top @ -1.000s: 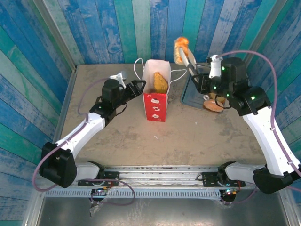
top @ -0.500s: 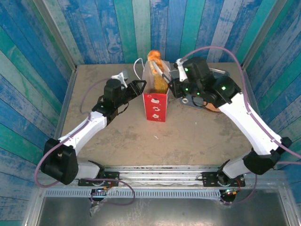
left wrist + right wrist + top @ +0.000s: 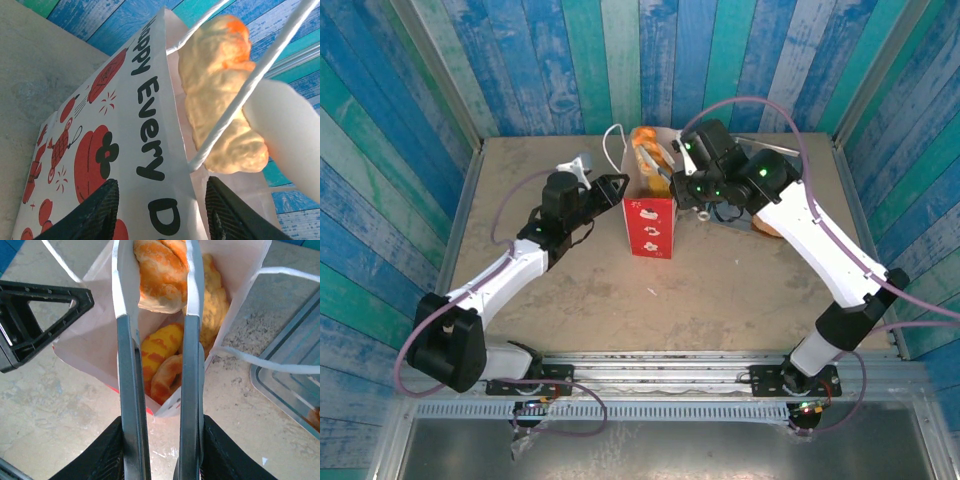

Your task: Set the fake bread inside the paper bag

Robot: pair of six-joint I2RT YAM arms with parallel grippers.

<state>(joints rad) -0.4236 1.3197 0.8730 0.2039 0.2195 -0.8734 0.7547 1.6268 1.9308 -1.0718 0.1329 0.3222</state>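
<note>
The paper bag (image 3: pixel 652 222), white above and red below, stands upright mid-table. My right gripper (image 3: pixel 672 175) (image 3: pixel 160 450) is shut on metal tongs (image 3: pixel 192 365). The tongs pinch an orange-glazed bread (image 3: pixel 161 271) (image 3: pixel 644 140) right over the bag's open mouth. Inside the bag lie a striped yellow roll (image 3: pixel 157 346), a glazed ring (image 3: pixel 167 377) and a tall pale pastry (image 3: pixel 216 295). My left gripper (image 3: pixel 620 186) (image 3: pixel 162 215) is partly shut, with the bag's printed wall (image 3: pixel 125 150) between its fingers. A pale, orange-topped pastry (image 3: pixel 220 95) shows above the rim.
A flat silver tray (image 3: pixel 772 155) (image 3: pixel 295 370) lies right of the bag, with one more pastry (image 3: pixel 775 226) on its near side. The bag's white loop handles (image 3: pixel 612 145) (image 3: pixel 270 365) hang outward. Blue plank walls close in the back and sides.
My right arm swung left from above the tray, carrying the tongs and bread to the bag's mouth and lower. The left arm and the bag stayed put.
</note>
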